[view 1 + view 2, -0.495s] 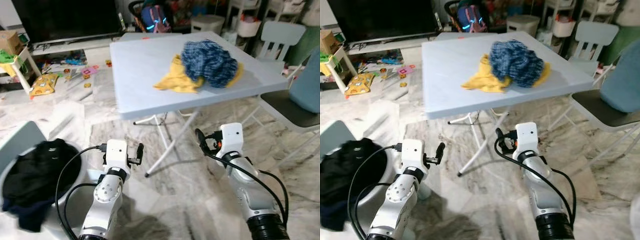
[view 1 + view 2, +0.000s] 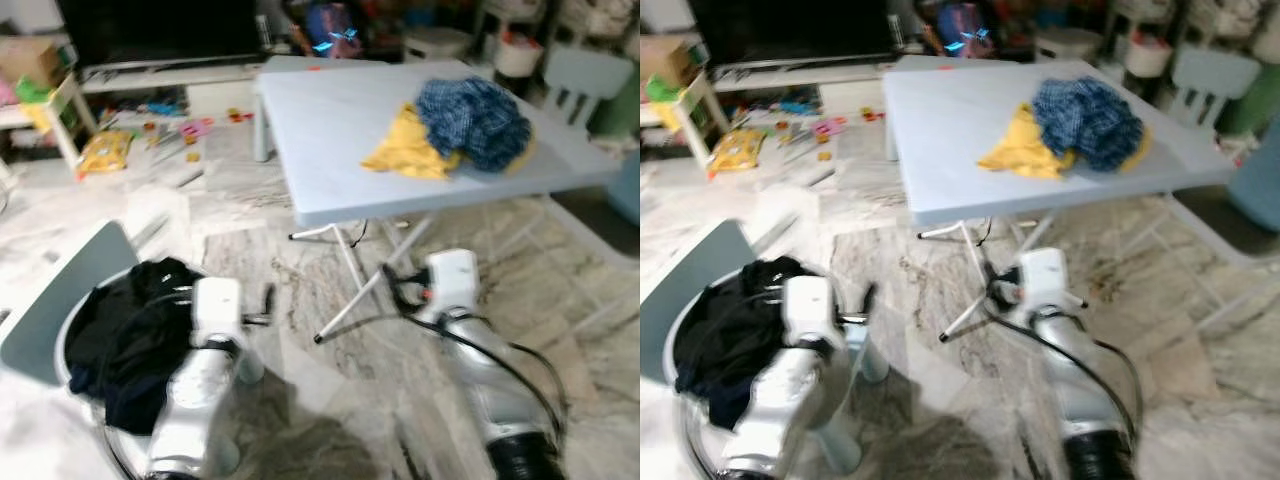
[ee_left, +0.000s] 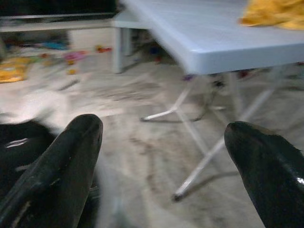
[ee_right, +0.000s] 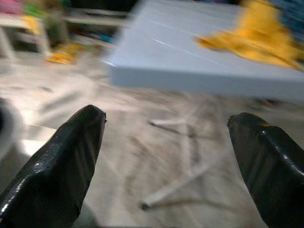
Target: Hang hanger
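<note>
Left gripper [image 3: 164, 166] held low in front of the body, fingers [image 3: 61, 175] spread wide with nothing between them, pointed across the marble floor [image 2: 330, 400] toward the legs of the folding table [image 2: 340, 110]. Right gripper [image 4: 166, 166] at much the same height on the other side, likewise gaping and empty, aimed at the underside edge of that same table. Both silver arms bent at the elbow, wrists level, black cables looping off each. Just beside the left arm, a round white basket [image 2: 62, 352] with dark clothing [image 2: 125, 335] heaped in it, some spilling over the rim. Ahead, on the pale blue tabletop, a yellow garment [image 2: 408, 152] lying flat with a blue checked garment [image 2: 472, 118] bundled against and partly over it. No hanger to be made out anywhere; cannot tell where it is. Beyond the table, scattered toys [image 2: 185, 130] on the floor, a low TV stand [image 2: 150, 75] and a dark screen [image 2: 160, 25]. Off to the right, a pale chair [image 2: 585, 80]. Whole scene somewhat blurred.
</note>
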`<state>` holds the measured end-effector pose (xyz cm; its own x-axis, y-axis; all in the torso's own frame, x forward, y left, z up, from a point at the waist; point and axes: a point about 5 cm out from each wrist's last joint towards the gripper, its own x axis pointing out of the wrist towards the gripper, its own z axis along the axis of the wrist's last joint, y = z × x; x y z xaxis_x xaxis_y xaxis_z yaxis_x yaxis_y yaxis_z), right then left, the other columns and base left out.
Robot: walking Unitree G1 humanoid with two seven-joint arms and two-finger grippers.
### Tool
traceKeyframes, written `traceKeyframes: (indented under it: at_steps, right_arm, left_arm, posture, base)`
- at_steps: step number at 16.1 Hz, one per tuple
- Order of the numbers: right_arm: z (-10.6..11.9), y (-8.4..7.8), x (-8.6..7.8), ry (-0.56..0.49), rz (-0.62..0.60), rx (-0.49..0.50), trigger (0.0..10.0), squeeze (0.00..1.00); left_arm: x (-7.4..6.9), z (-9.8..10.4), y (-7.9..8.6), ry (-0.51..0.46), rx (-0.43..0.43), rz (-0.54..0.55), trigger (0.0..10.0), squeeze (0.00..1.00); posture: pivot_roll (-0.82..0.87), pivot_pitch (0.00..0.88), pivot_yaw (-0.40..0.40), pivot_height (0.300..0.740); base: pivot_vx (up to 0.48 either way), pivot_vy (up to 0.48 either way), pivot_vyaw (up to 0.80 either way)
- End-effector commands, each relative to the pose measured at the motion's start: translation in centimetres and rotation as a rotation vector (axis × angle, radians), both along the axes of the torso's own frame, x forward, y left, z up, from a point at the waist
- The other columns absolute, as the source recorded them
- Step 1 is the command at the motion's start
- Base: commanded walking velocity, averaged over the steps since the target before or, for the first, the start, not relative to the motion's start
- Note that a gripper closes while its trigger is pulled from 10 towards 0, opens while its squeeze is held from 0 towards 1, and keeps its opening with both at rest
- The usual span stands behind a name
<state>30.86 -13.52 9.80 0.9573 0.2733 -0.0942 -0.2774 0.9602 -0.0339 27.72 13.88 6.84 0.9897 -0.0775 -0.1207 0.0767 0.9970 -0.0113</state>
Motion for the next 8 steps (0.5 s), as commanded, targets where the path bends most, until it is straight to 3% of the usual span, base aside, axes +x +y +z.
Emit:
traceKeyframes:
  at_steps: [1,6,8]
  right_arm:
    - [0.49,-0.46,0.19,-0.020,-0.003,-0.013,10.0,0.00]
    - [0.63,0.18,-0.12,-0.026,0.055,0.009,10.0,0.00]
    - [0.67,0.41,-0.12,-0.041,0.058,-0.028,10.0,0.00]
  left_arm:
    - [0.06,0.26,-0.43,-0.011,-0.007,-0.003,10.0,0.00]
    - [0.07,0.31,-0.10,-0.014,-0.024,0.009,10.0,0.00]
    - [0.08,0.33,-0.01,-0.013,-0.023,0.014,10.0,0.00]
  posture:
    - [-0.12,0.000,0.007,0.740]
    - [-0.12,0.000,0.005,0.740]
    - [-0.11,0.000,0.004,0.740]
  base:
    - [0.000,0.000,0.79]
    - [0.000,0.000,0.00]
    - [0.000,0.000,0.70]
